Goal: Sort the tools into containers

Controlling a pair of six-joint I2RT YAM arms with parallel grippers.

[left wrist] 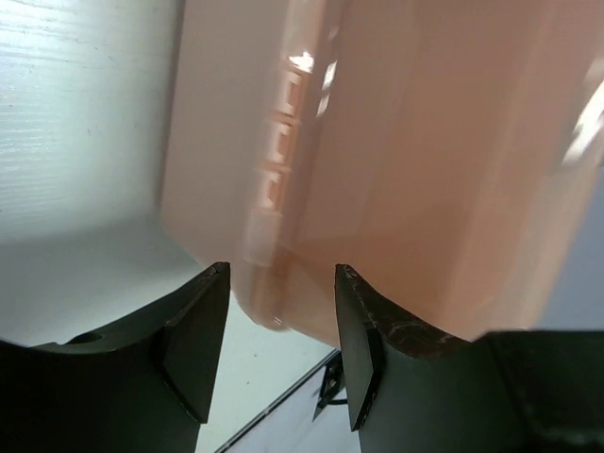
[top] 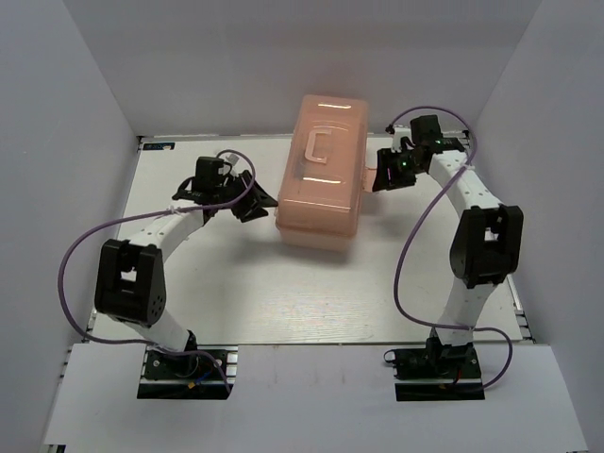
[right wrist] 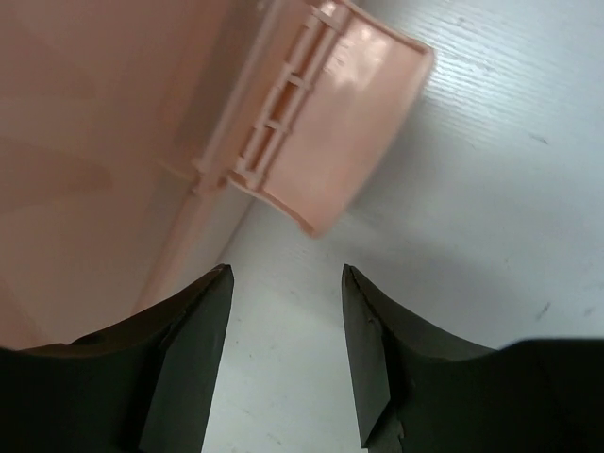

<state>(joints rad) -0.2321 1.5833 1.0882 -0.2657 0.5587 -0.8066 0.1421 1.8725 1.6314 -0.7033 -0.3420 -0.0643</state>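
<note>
left jaws apart | right jaws apart | toolbox (top: 326,193) closed, between both, just ahead

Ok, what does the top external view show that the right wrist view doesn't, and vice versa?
Only top external: the whole closed toolbox with its lid handle, and the left claw open at the toolbox's left side. Only right wrist: close up, a ribbed flap, probably a latch, jutting from the toolbox's side. Both: the pink toolbox, the open right claw beside it, and the white table.
</note>
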